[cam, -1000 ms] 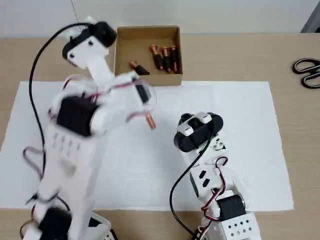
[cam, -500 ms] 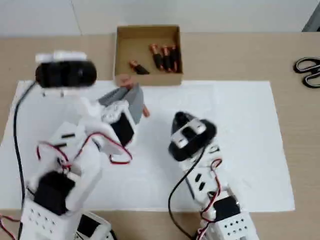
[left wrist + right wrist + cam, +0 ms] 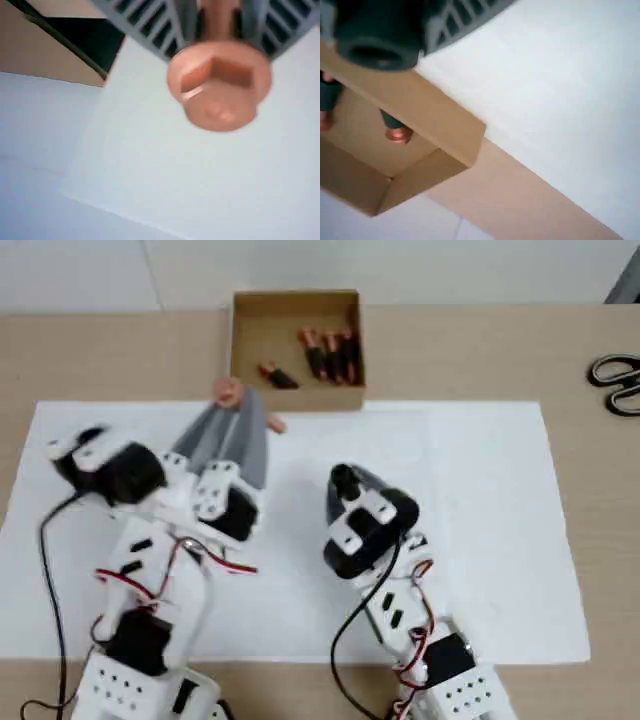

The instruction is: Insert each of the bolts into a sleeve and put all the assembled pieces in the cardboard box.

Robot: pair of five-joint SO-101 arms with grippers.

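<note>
My left gripper (image 3: 245, 412) lies low over the white paper, pointing toward the cardboard box (image 3: 246, 340), and is shut on a copper bolt (image 3: 229, 391). In the left wrist view the bolt's flanged hex head sticks out from between the grey fingers (image 3: 145, 22). My right gripper (image 3: 345, 480) stands mid-paper, shut on a black sleeve (image 3: 377, 35). The box wall (image 3: 420, 105) lies just beyond the sleeve. Several assembled bolt-and-sleeve pieces (image 3: 330, 355) lie inside the box, one apart (image 3: 278, 375); some also show in the right wrist view (image 3: 395, 127).
A large white paper sheet (image 3: 480, 500) covers the wooden table. Scissors (image 3: 615, 380) lie at the far right edge. Both arm bases stand at the near edge of the table.
The left arm has swung down and drawn back toward the left, the bolt's tip pointing away from the box. The right arm has shifted slightly left.
</note>
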